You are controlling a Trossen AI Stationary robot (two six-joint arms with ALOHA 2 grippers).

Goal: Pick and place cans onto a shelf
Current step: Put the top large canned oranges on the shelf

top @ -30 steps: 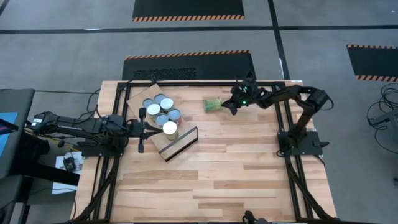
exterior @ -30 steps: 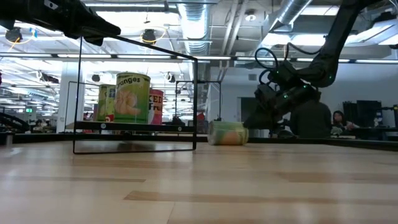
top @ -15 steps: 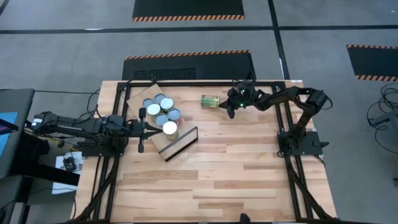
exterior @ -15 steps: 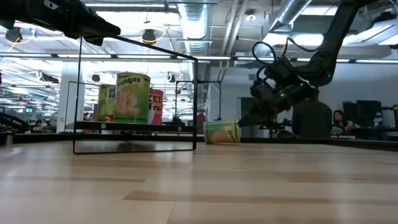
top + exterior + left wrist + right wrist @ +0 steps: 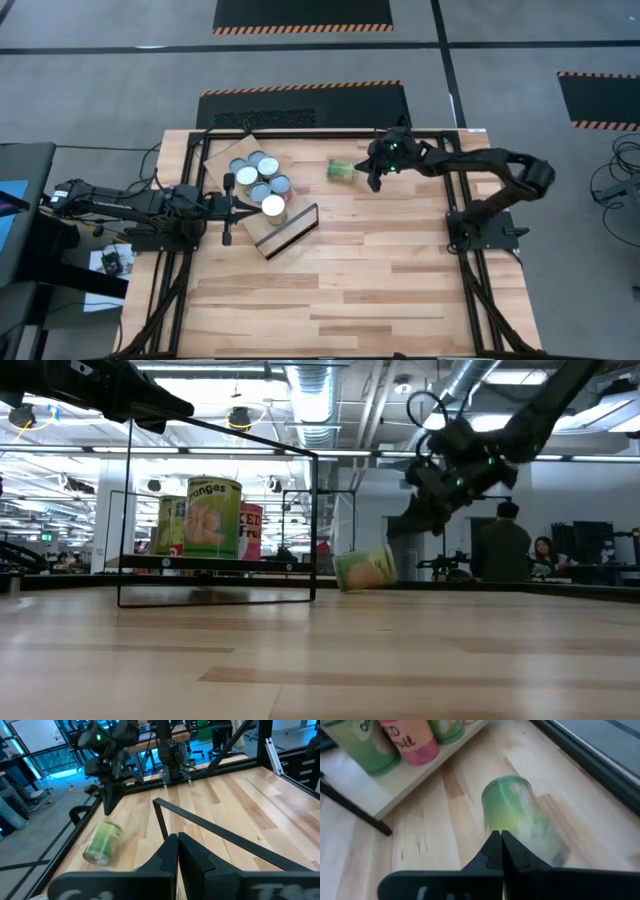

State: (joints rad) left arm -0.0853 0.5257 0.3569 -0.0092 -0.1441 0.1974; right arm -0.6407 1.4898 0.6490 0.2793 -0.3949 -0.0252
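While the left arm waits at the left of the overhead frame, its gripper (image 5: pixel 228 207) is clenched on nothing, just left of the shelf (image 5: pixel 293 229). Seven cans (image 5: pixel 259 181) stand clustered on the shelf, upper left of centre. A green can (image 5: pixel 341 170) lies on its side on the table (image 5: pixel 350 280), right of the shelf. The right gripper (image 5: pixel 373 178) is clenched empty just right of it.

At table level, the green can (image 5: pixel 365 569) lies tilted at centre, with the right gripper (image 5: pixel 403 524) above and to its right. Cans (image 5: pixel 212 517) stand inside the shelf frame (image 5: pixel 220 510) at left.

The left wrist view shows closed fingers (image 5: pixel 172 857), with the green can (image 5: pixel 102 842) at lower left.

The right wrist view shows closed fingers (image 5: pixel 499 851) in front of the blurred green can (image 5: pixel 520 817).
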